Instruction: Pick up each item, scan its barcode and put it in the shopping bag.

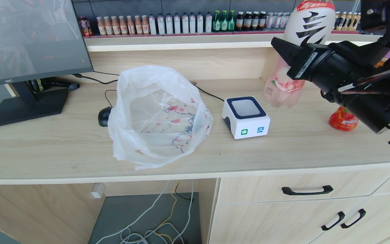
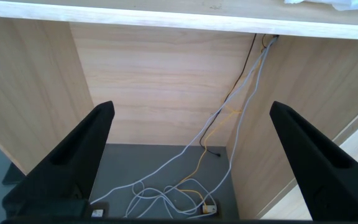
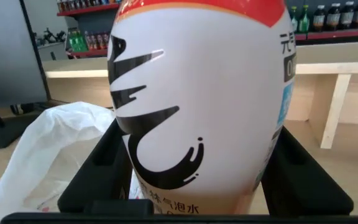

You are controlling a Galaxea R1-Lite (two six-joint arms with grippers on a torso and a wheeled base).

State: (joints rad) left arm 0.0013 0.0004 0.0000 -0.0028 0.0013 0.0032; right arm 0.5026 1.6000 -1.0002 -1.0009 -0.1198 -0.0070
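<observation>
Pink bottle [image 1: 284, 86] aloft, clear of scanner [image 1: 245, 117].

Right jaws hold a pink bottle [image 1: 308, 25] tilted above the counter [image 1: 317, 145], just right of the scanner [image 1: 245, 117]

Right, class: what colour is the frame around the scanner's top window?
Dark navy blue, on the white scanner; clearest in the head view.

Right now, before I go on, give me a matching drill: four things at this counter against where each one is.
Things:
1 bottle
2 shopping bag
3 scanner
4 red item

Places:
A standing on the counter, far right
B clamped in the right gripper, off the counter
C open, beside the mouse
D between bag and bottle

Pairs: 1-B, 2-C, 3-D, 4-A.
</observation>
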